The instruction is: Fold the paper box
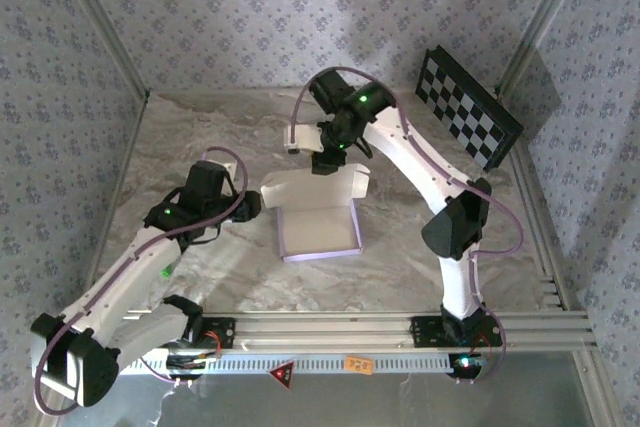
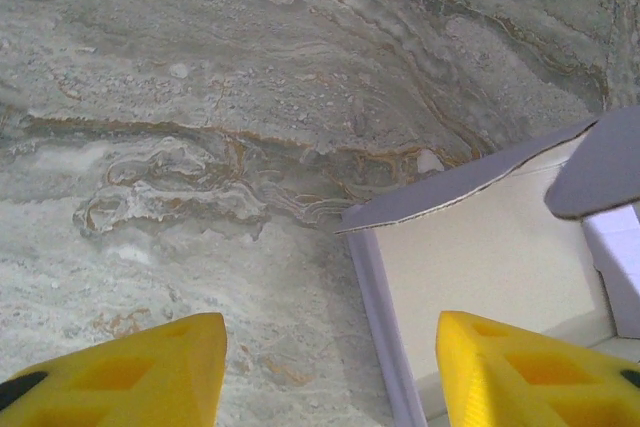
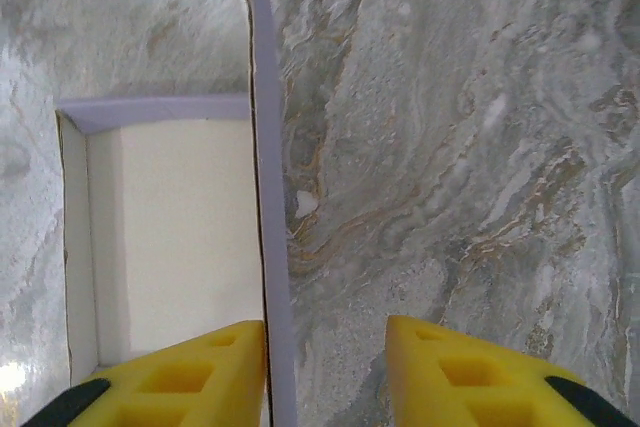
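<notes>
From above, the box lies in the middle of the table, half formed, with its rear flap standing up. The left gripper sits just beside its left wall, and the right gripper hangs over the rear flap.

On the left wrist, the yellow fingers are spread. A side wall of the box runs up between them and nothing is pinched.

On the right wrist, the fingers stand apart with the flap edge-on between them, against one finger and clear of the other.

To my eye that flap wants folding inward next. Push slowly along its top edge while the left steadies the wall, or the box may skid.
</notes>
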